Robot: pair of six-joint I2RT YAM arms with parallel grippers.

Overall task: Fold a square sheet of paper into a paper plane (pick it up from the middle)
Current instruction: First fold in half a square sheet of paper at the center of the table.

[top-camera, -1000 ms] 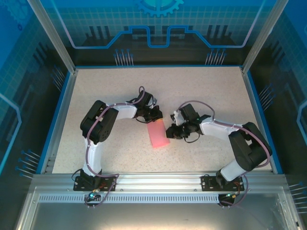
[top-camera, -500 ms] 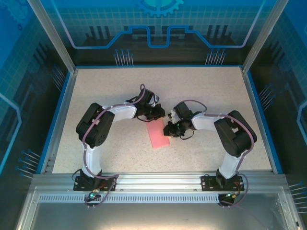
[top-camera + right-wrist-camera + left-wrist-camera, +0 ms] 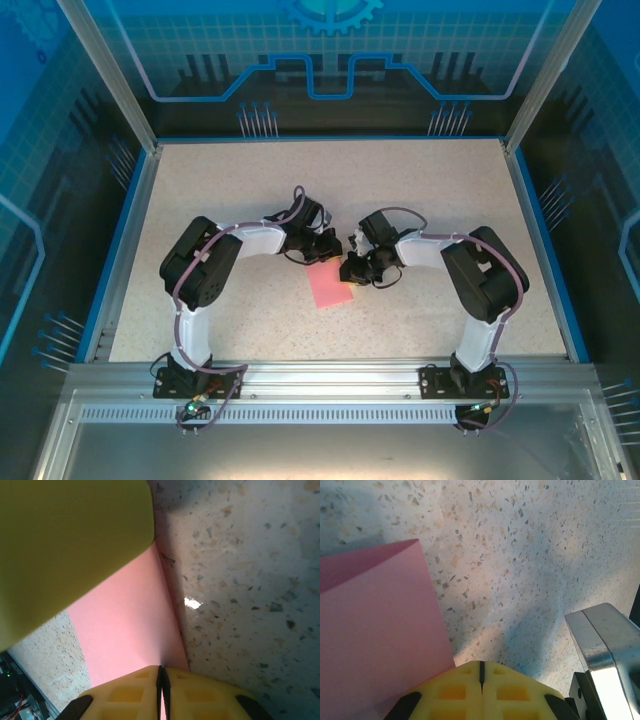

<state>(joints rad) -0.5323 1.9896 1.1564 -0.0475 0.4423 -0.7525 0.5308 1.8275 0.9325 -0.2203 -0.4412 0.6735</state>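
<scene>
The pink square sheet of paper point(image 3: 330, 288) lies folded on the speckled table between my two arms. At its far edge my left gripper point(image 3: 325, 250) is shut. In the left wrist view the sheet point(image 3: 375, 635) passes under the left side of that gripper point(image 3: 481, 664), with nothing in the seam between its fingers. My right gripper point(image 3: 352, 268) is at the sheet's far right edge. In the right wrist view the pink sheet point(image 3: 125, 625) rises into the narrow gap of this gripper point(image 3: 161, 669), which is slightly open. The left gripper's yellow finger point(image 3: 65, 545) looms close by.
The speckled table point(image 3: 430, 190) is walled by a blue rim point(image 3: 135, 230) and aluminium posts. Both arms bend inward, so their wrists nearly touch at mid-table. The right gripper's metal body point(image 3: 605, 645) is close beside the left fingers.
The right gripper has moved down toward the table. The pink paper looks shorter from above, its far edge drawn nearer. The left arm has barely shifted.
</scene>
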